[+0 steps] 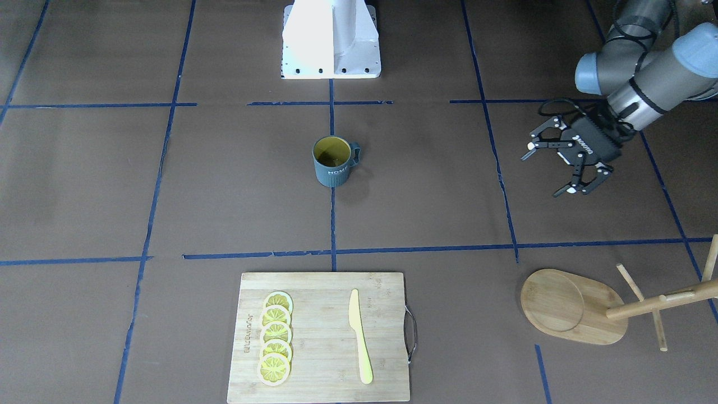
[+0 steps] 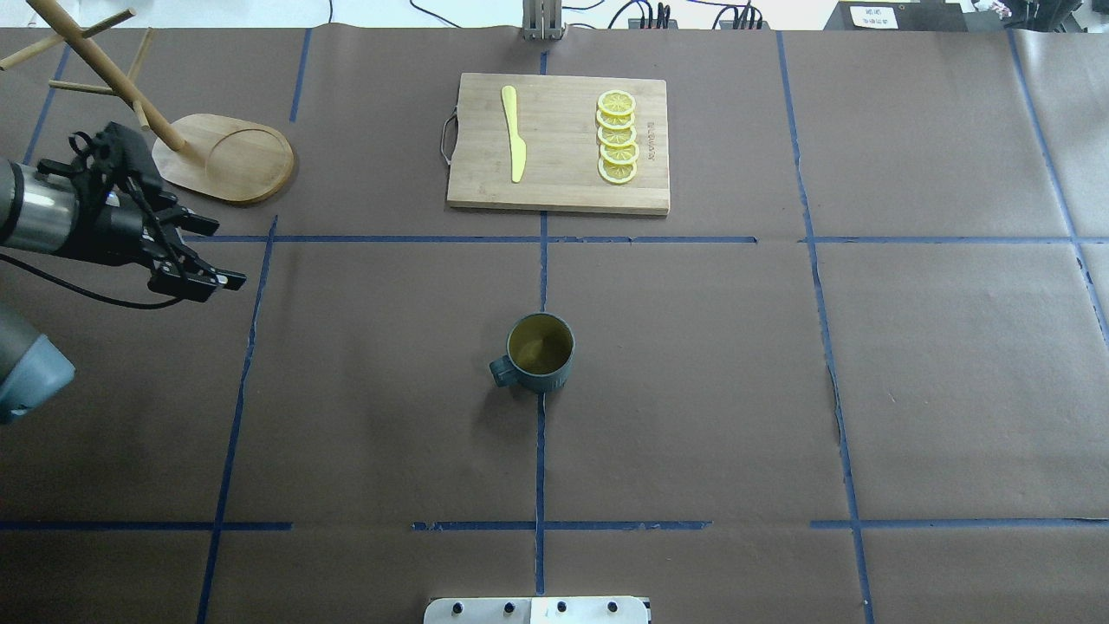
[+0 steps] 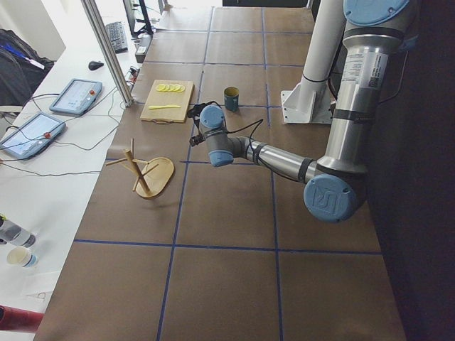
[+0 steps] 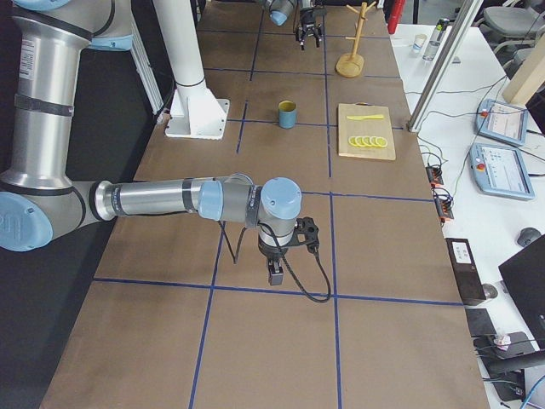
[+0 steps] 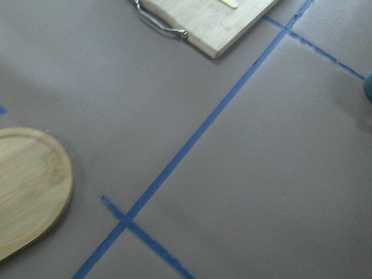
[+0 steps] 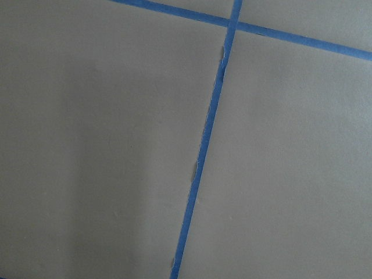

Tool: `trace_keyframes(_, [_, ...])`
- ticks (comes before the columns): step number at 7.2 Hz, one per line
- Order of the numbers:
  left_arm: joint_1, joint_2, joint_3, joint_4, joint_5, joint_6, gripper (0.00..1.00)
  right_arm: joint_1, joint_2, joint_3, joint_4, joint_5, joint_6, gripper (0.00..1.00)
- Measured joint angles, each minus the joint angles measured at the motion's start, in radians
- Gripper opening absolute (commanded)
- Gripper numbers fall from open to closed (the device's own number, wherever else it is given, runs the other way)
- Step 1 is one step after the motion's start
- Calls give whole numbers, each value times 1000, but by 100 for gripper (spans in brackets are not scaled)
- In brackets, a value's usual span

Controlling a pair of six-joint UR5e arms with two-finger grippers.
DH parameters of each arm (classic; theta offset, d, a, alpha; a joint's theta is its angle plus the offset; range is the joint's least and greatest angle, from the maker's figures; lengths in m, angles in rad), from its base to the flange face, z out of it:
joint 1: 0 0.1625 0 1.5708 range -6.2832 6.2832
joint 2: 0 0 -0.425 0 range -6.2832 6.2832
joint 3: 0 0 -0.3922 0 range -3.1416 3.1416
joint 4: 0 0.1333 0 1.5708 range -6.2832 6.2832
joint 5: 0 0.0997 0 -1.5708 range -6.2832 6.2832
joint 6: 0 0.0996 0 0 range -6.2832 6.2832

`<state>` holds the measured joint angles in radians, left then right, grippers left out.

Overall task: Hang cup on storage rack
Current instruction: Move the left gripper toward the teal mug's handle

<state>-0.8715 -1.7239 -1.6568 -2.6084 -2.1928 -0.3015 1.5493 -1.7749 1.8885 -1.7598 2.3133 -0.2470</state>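
**While the cup stands alone mid-table, the left gripper hangs spread by the rack**

As the front view shows, the cup [image 1: 333,163] stands upright at centre frame on a tape line [image 1: 332,224], mouth up. Its handle [image 1: 354,152] points to frame right. That is the side of the left gripper [image 1: 552,168], which hovers at the right edge with jaws spread wide and empty, well apart from the cup. I judge the grasp is not yet begun. At lower right sits the rack [image 1: 597,331] with its pegs [image 1: 630,282] bare. At bottom centre, the board [image 1: 325,292] carries lemon slices [image 1: 276,336] and a knife [image 1: 359,336], which play no part here.

Overhead, the left gripper is at the left edge, just below the rack in the upper-left corner. This arm probably serves because the rack is on its side.

From the left side view, the rack stands upright with pegs slanting up, fit to catch a handle.

In the right side view, the right gripper [image 4: 274,274] points down at low centre, far from the cup. Its fingers are spread. Its wrist view shows only table and tape.
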Motion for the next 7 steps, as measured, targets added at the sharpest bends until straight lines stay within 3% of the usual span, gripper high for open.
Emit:
trace_keyframes(2, [154,-60,3,-88,153,-54,99,0,-1,-1,-1,0,0,100])
trace_keyframes(5, [391,-153,10,-119,444,-90,99,0,-2,-3,-1,0,0,100])
trace_keyframes(7, [497,-181,26,-122,570,-95,99,0,-2,-4,-1,0,0,100])
